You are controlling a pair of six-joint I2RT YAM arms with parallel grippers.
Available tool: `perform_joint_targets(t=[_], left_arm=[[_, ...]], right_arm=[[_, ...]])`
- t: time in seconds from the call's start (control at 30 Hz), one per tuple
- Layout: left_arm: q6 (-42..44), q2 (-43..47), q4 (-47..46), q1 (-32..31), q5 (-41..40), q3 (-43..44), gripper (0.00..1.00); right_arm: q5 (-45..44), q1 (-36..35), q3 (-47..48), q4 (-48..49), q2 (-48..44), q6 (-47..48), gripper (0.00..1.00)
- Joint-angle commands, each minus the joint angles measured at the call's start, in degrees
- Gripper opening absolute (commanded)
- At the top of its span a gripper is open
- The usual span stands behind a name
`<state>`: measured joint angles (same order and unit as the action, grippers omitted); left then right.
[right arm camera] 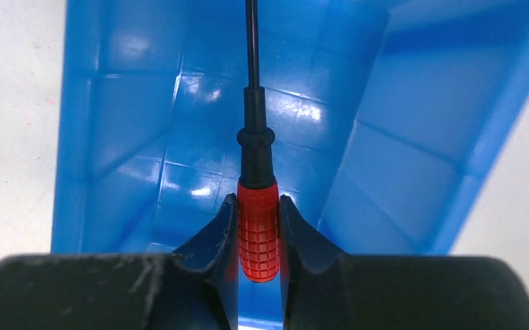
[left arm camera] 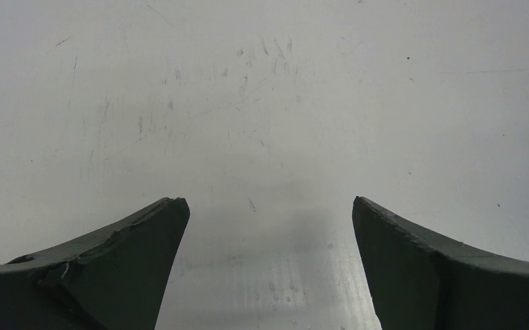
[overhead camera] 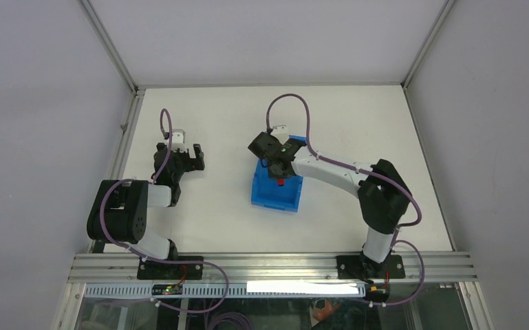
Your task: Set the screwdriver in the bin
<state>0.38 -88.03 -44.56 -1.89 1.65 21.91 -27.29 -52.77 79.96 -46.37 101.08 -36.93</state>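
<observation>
White tabletop (overhead camera: 358, 137), scuffed w/ fine scratches, boxed in by pale grey walls (overhead camera: 41, 103) & an aluminium rail (overhead camera: 268, 265) at the near edge where both arm bases are bolted. Purple cables (overhead camera: 288, 95) loop over each arm.

Bin (overhead camera: 275, 198): bright blue, approx mid-tabletop, long axis running away from the bases, a touch skewed.

Right arm comes in from the right, elbow bent, forearm angled toward the far-left. Right tool (overhead camera: 277, 168) hangs over the bin's far half. Wrist cam: narrow gap, both fingers (right arm camera: 206, 247) pressed on the red handle of the screwdriver (right arm camera: 258, 237), one per side, so it's holding it. Black shaft points straight away from the cam along the bin's length & runs out the top of frame. Bin floor + sloped walls fill the view behind the screwdriver. Screwdriver is inside the bin's outline in both views; can't tell if it touches the floor.

Left tool (overhead camera: 191, 157): left side of tabletop, well apart from the bin, arm folded back near its base. Wrist cam shows its fingers (left arm camera: 131, 254) spread wide, only bare scratched tabletop between them.
</observation>
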Motion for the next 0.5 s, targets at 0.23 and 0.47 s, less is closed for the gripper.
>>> perform_joint_targets(t=[0.23,0.47], left_arm=[[-1.1,1.6,-1.6,-0.3,0.4,0.0,0.99],[-1.1,1.7,-1.6,-0.3,0.4,0.0,0.99]], right_arm=[[0.7,-0.2,2.0,3.4,6.2,-4.8,0.36],[-2.7,-0.2,4.2,2.0,1.4,-2.9,0.43]])
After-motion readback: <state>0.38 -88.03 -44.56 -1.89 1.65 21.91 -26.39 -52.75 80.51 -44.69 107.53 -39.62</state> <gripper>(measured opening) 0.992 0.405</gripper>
